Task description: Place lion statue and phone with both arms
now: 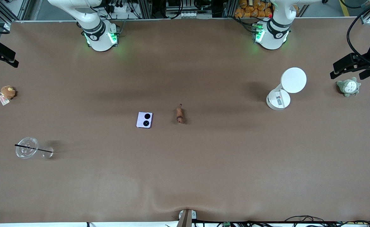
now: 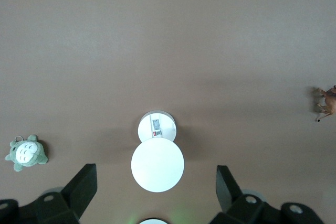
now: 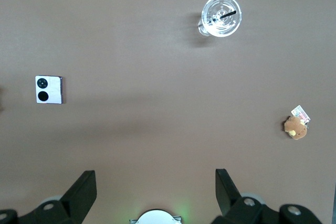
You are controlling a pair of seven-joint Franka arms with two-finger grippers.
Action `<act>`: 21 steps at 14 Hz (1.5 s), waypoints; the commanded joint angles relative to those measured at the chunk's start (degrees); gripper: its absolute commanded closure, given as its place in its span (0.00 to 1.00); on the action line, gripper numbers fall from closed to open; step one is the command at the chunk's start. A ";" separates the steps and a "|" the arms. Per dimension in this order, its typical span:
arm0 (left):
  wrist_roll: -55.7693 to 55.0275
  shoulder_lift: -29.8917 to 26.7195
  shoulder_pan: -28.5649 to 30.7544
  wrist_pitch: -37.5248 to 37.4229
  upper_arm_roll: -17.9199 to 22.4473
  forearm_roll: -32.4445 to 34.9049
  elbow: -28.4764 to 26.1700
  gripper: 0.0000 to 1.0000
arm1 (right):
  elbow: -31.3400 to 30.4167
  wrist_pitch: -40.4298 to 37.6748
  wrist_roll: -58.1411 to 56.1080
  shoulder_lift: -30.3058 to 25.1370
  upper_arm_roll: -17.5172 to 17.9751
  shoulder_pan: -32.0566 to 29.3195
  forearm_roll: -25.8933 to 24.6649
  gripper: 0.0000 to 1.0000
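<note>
phone (image 1: 144, 119) lies mid-table toward the right arm's end, lion statue (image 1: 180, 114) beside it toward the left arm's; right gripper (image 3: 155, 190) and left gripper (image 2: 156, 190) hang spread high above.

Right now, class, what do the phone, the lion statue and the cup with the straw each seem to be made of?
The phone: smooth pale lavender shell, probably glass or metal, with two glossy black lenses. The lion statue: hard, matte reddish-brown, perhaps resin, wood or plastic; too small to settle. The cup: clear plastic by the look, since the table shows through it, with a thin black straw across it. Both grippers are open, waiting.
</note>
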 commanded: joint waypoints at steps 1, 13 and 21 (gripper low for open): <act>-0.18 0.27 0.06 -1.11 -0.20 1.25 0.58 0.00 | -0.19 0.14 0.38 0.24 -0.11 0.62 -0.87 0.00; -0.45 4.84 -0.29 -4.71 -0.47 1.25 0.58 0.00 | -0.10 2.68 0.30 1.38 -0.11 5.80 -0.17 0.00; -0.71 12.04 -6.97 -2.18 -1.08 0.37 1.90 0.00 | -0.10 5.05 -0.23 3.84 -0.11 7.99 1.06 0.00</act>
